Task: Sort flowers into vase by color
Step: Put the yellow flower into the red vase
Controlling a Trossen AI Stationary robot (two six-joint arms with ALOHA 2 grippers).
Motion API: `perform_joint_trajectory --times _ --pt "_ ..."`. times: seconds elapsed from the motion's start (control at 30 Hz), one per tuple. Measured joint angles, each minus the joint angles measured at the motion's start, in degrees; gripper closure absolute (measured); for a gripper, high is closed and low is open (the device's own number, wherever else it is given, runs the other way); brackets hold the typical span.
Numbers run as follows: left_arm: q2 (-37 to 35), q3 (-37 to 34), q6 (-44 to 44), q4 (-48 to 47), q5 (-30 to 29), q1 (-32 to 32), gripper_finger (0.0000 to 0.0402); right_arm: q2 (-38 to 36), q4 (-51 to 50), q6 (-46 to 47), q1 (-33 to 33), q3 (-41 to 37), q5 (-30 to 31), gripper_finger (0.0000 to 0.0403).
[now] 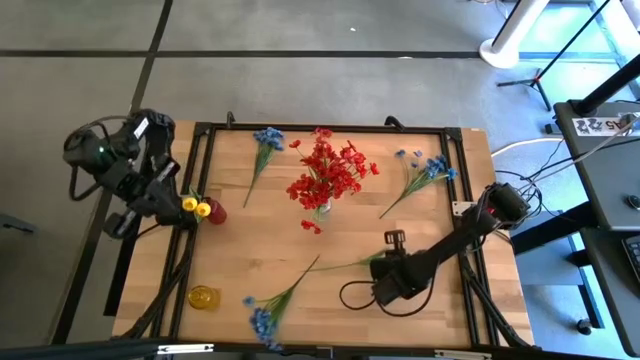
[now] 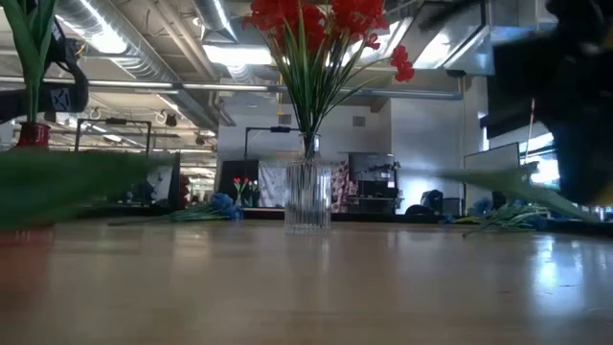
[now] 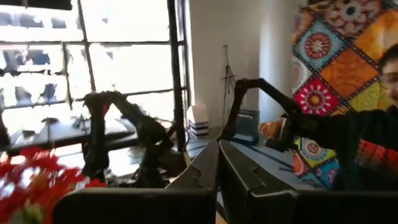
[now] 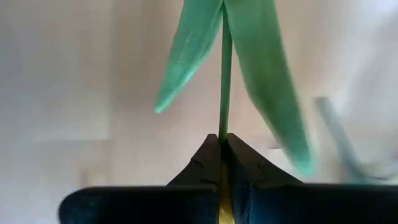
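A clear glass vase (image 1: 322, 207) (image 2: 307, 196) stands mid-table and holds red flowers (image 1: 330, 172). One red bloom (image 1: 311, 226) lies beside it. Blue sprays lie at the far left (image 1: 265, 140), at the far right (image 1: 425, 170) and near the near edge (image 1: 264, 320). My right gripper (image 1: 384, 264) is shut on a yellow flower's stem. My left gripper (image 1: 172, 200) is shut and level at the table's left edge. It is next to two yellow blooms (image 1: 197, 207) above a red vase (image 1: 216, 212) (image 2: 33, 134). I cannot tell whether it touches them. My right gripper pinches the yellow flower's thin green stem (image 4: 225, 118) between its two fingers, near the bloom. The fingers come low from the table's right and close across the stem. Two long leaves (image 4: 261, 74) spread just past the fingertips. The bloom end (image 1: 262, 322) is under my right gripper.
A small yellow vase (image 1: 202, 297) stands near the left near corner. A black cable (image 1: 352, 296) loops on the table by my right gripper. Bare wood shows between the glass vase and the near spray. A person's sleeve (image 3: 373, 149) shows in the room beyond.
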Motion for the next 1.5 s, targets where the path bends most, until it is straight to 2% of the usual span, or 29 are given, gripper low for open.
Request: perform_joint_trajectory --times 0.13,0.23,0.33,0.47,0.67,0.83,0.97,1.1,1.23,1.37,1.5 --pt "4.12 0.0 3.77 3.85 6.07 2.66 0.04 -0.04 -3.14 -0.58 -0.06 3.89 4.72 0.0391" --pt "7.67 0.18 4.84 4.5 7.82 6.21 0.04 -0.05 -5.18 -1.07 -0.06 5.84 5.93 0.0391" --pt "11.07 0.89 4.58 4.09 8.86 11.37 0.04 -0.09 -7.16 -1.09 -0.04 6.82 6.36 0.0397" --pt "14.85 3.88 3.21 2.91 15.8 19.97 0.04 -0.11 -7.7 -1.99 -0.04 8.45 9.64 0.0394" --pt "20.45 11.47 3.08 -1.23 26.75 33.25 0.04 -0.15 -6.24 -10.3 0.0 13.68 14.89 0.0398" --pt "22.52 17.52 2.2 -6.29 27.98 42.53 0.04 -0.18 -3.25 -22.52 0.0 20.96 18.86 0.0394" --pt "22.2 20.65 0.83 -6.2 27.21 47.8 0.0392 -0.18 -0.27 -35.86 0.02 30.02 22.49 0.0396" --pt "21.89 24.04 -3.13 -6.6 24.01 51.45 0.0362 -0.21 5.21 -54.11 0.02 39.33 28.8 0.0398" --pt "21.73 25.2 -8.66 -7.89 23.94 53.58 0.0318 -0.31 19.18 -81.78 -1.45 45.27 36.49 0.0396" --pt "22.14 25.16 -19.34 -9.96 24.07 54.14 0.0279 -0.31 36.46 -109.55 -5.71 46.74 37.24 0.0399" --pt "23.99 25.16 -25.51 -9.87 27.39 54.14 0.0253 1.14 50.57 -132.29 -11.38 46.78 36.98 0.0398"
